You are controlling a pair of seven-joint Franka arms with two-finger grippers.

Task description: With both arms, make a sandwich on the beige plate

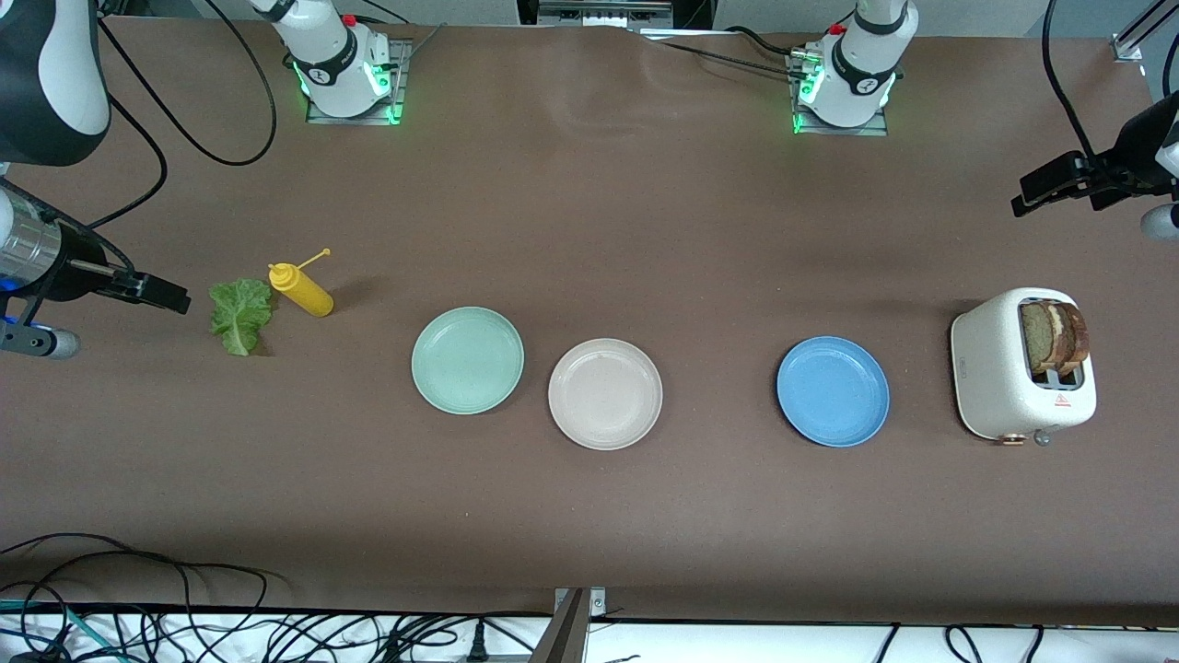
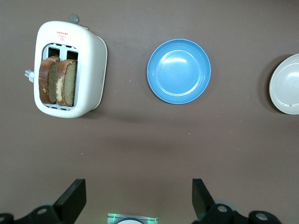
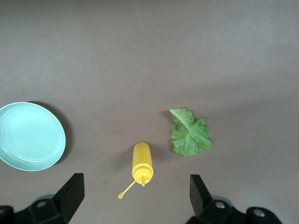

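Two toast slices (image 1: 1057, 337) stand in the toaster (image 1: 1021, 365); beige plate (image 1: 605, 393) bare at frame centre; left claw (image 2: 138, 198) and right claw (image 3: 135, 196) hover spread, empty.

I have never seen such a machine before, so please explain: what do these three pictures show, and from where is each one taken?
These are two robot arms at a brown table. One picture looks down from across the table; the other two come from cameras on the arms' wrists.

The left gripper hangs open in the air near the white toaster, which holds two bread slices. The right gripper hangs open near the lettuce leaf and the yellow bottle. Neither holds anything.

Between them lie the mint green plate, the beige plate and the blue plate, all empty. No sandwich is made yet.
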